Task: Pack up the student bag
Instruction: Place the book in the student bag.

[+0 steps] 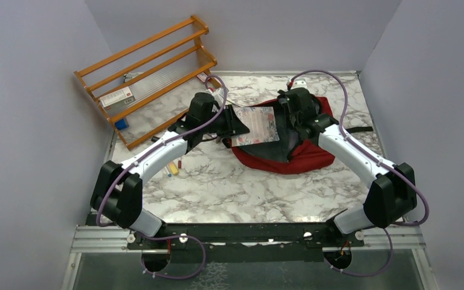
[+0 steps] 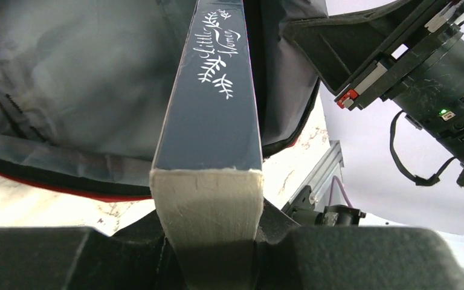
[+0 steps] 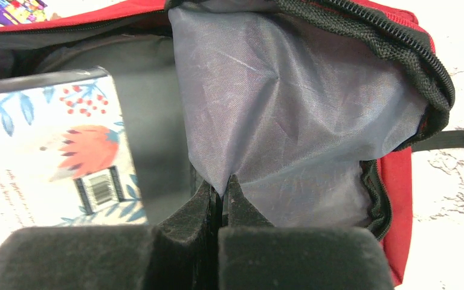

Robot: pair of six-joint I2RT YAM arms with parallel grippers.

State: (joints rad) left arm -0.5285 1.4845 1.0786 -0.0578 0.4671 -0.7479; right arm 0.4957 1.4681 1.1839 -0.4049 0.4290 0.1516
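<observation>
Marble-patterned table [image 1: 229,193] is shown in the top external view. The student bag [image 1: 305,158], dark red outside, is laid at the table's far centre-right with its mouth opened toward the left. A book [image 1: 257,125] is held by the left gripper [image 1: 237,124] at that mouth, partly over the opening. The right gripper [image 1: 290,118] is set at the bag's upper edge. A wooden rack [image 1: 151,78] is leaned in the far left corner.

In the left wrist view, the dark-spined book [image 2: 211,109] is clamped between the fingers of the left gripper [image 2: 208,254], with its pale page edges nearest the camera. Its far end is directed into the grey interior of the student bag [image 2: 66,72].

In the right wrist view, the fingers of the right gripper [image 3: 220,199] are clenched on a fold of the grey lining [image 3: 290,109], which is drawn taut toward them. The book [image 3: 54,145], barcode visible, is seen within the opening, left of the fingers. A black zipper [image 3: 386,42] is run along the red edge of the student bag [image 3: 399,199].
</observation>
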